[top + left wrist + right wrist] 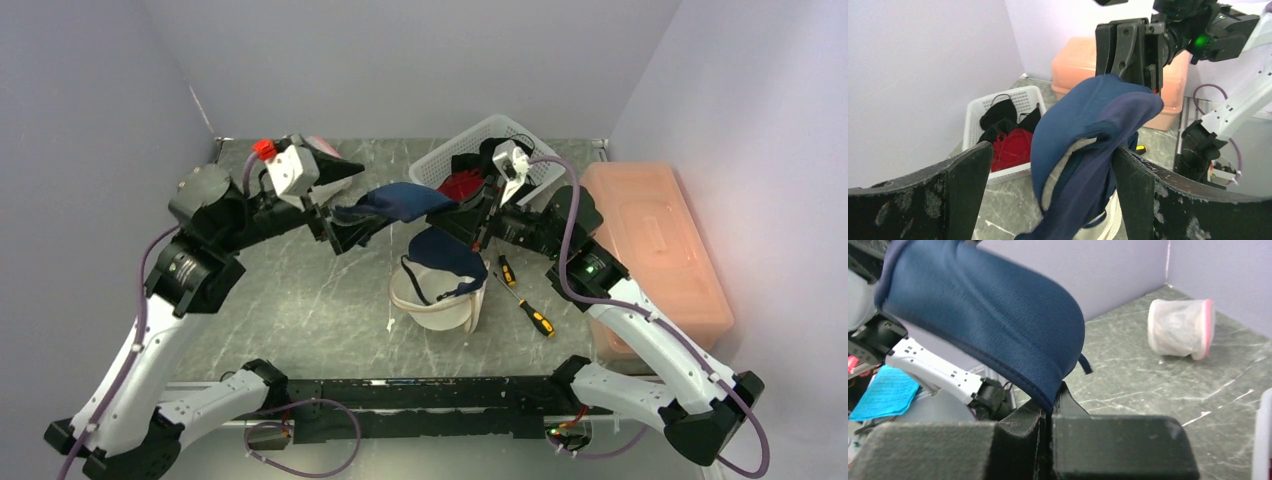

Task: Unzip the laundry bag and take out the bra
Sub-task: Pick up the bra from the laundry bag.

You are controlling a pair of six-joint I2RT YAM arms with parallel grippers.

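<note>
The navy bra (405,200) hangs in the air between both arms, above the white mesh laundry bag (435,300) that stands open on the table. One cup droops down to the bag's mouth. My right gripper (478,225) is shut on the bra's edge; in the right wrist view the jaws (1050,407) pinch the seam of the bra (988,310). My left gripper (345,230) stands open at the bra's other end. In the left wrist view the bra (1083,125) hangs between the wide-apart fingers (1048,165), leaning against the right one.
A white basket (530,150) with red and black clothes sits at the back right. An orange lidded box (650,240) lies along the right wall. Two screwdrivers (530,312) lie beside the bag. Another mesh bag with pink trim (1180,328) rests at the back left.
</note>
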